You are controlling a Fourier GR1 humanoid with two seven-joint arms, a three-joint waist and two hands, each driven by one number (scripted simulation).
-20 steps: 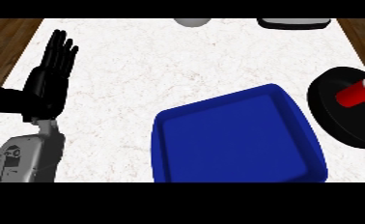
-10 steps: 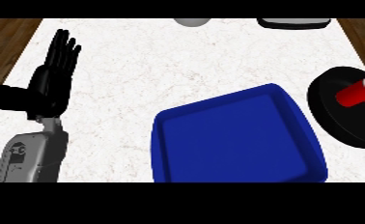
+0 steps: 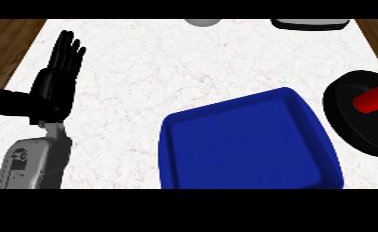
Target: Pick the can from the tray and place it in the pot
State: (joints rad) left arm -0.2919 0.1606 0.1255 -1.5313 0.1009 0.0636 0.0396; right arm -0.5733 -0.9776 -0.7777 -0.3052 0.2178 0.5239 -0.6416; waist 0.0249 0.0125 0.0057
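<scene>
Blue tray (image 3: 325, 141) sits low-centre to right on the counter (image 3: 184, 71): shallow, roughly rectangular w/ rounded corners, raised rim, smooth glossy look, turned at a slight angle. Nothing lies inside it; bare blue floor only.

Black pot (image 3: 343, 111) at the right edge, cut off by the frame; round, dark, matte. Inside it the red can (image 3: 366, 102), seen partly, lying tilted, smooth red side w/ a lighter end. So the can is in the pot, not on the tray.

Counter top: white marble-like stone w/ faint reddish-grey veins. Brown wood floor (image 3: 18, 36) shows beyond the left edge and a sliver at top right.

At the far edge, a small grey rounded thing (image 3: 204, 22), only its lower part in view; can't tell what it is. To the right of it a pale grey, flat-looking item w/ a dark rim (image 3: 310, 24), also cut off.

Left robot hand (image 3: 53, 88) at the left side, black, above a grey forearm (image 3: 33, 163); fingers straight, pointing up, close together, thumb off to the left. Holds nothing, touches nothing. Well apart from the tray and pot.

Right robot hand doesn't show.
</scene>
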